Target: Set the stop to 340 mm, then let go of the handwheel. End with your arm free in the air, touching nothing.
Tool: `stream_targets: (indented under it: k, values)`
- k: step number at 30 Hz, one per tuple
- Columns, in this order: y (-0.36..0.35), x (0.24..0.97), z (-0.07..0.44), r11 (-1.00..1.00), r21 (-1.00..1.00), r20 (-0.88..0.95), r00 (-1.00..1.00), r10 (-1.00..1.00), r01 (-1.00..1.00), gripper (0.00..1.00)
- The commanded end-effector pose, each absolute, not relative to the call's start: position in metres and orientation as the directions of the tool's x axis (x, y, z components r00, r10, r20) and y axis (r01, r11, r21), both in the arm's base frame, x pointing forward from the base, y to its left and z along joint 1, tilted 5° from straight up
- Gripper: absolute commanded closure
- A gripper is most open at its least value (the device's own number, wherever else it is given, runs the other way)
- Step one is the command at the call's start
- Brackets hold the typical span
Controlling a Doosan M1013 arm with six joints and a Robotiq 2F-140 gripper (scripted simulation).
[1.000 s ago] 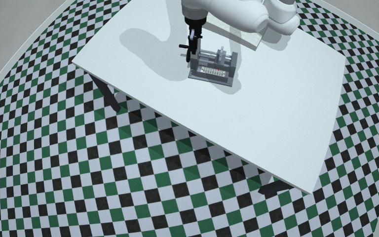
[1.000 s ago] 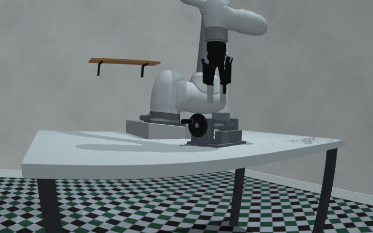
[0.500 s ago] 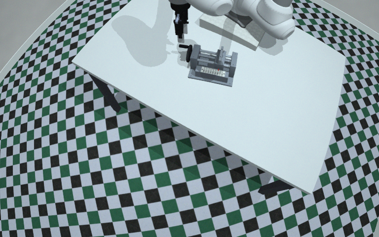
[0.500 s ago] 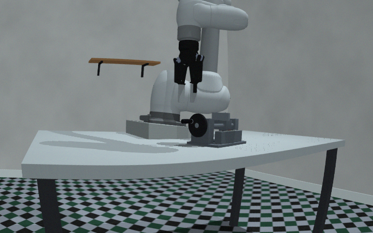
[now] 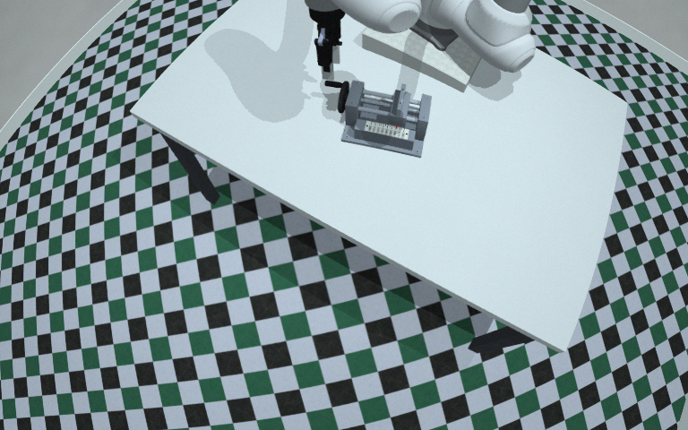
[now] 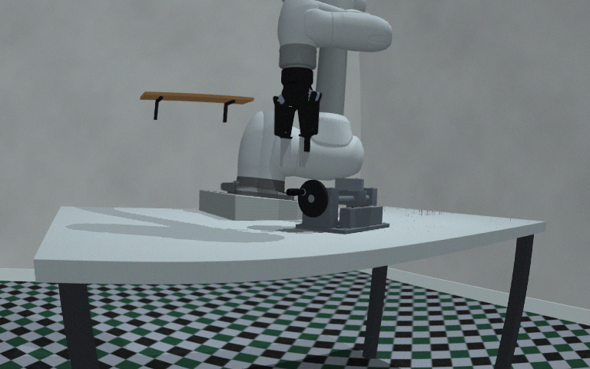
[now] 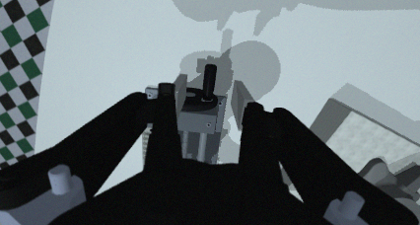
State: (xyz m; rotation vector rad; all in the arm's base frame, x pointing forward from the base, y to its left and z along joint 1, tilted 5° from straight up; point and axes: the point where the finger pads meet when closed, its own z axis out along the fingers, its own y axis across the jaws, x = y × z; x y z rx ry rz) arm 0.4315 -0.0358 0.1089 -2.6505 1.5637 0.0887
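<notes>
My gripper (image 5: 326, 70) (image 6: 294, 161) (image 7: 209, 89) is open and empty, pointing down above the handwheel's crank handle (image 5: 332, 83) (image 6: 293, 191) (image 7: 210, 78). In the wrist view the handle shows between the two finger pads, below them. The black handwheel (image 5: 343, 98) (image 6: 313, 208) (image 7: 199, 104) is on the end of the grey fixture (image 5: 355, 108) (image 6: 333, 207) (image 7: 196, 121). The grey stop (image 5: 399, 102) (image 6: 349, 184) sits on the rods, nearer the end away from the wheel. A red pointer (image 5: 396, 126) marks the white scale (image 5: 380, 130); its numbers are too small to read. My gripper hides the stop in the wrist view.
The fixture stands on a white table (image 5: 470, 212) (image 6: 152, 251) (image 7: 99, 52). The arm's pale base block (image 5: 411, 59) (image 6: 216, 204) (image 7: 372, 136) is behind it. An orange-brown shelf (image 6: 197, 97) is on the wall at the back left in the exterior view.
</notes>
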Motion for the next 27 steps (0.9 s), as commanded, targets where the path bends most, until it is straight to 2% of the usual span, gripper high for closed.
stream_targets:
  k: [1, 14, 27]
  values:
    - [-0.036, 0.432, 0.108, -0.482, -0.025, -0.082, 0.483, -0.872, -0.876, 0.67]
    - [-0.035, 0.431, 0.105, -0.482, -0.025, -0.082, 0.483, -0.872, -0.876, 0.67]
    - [-0.033, 0.431, 0.071, -0.482, -0.025, -0.082, 0.483, -0.872, -0.876, 0.67]
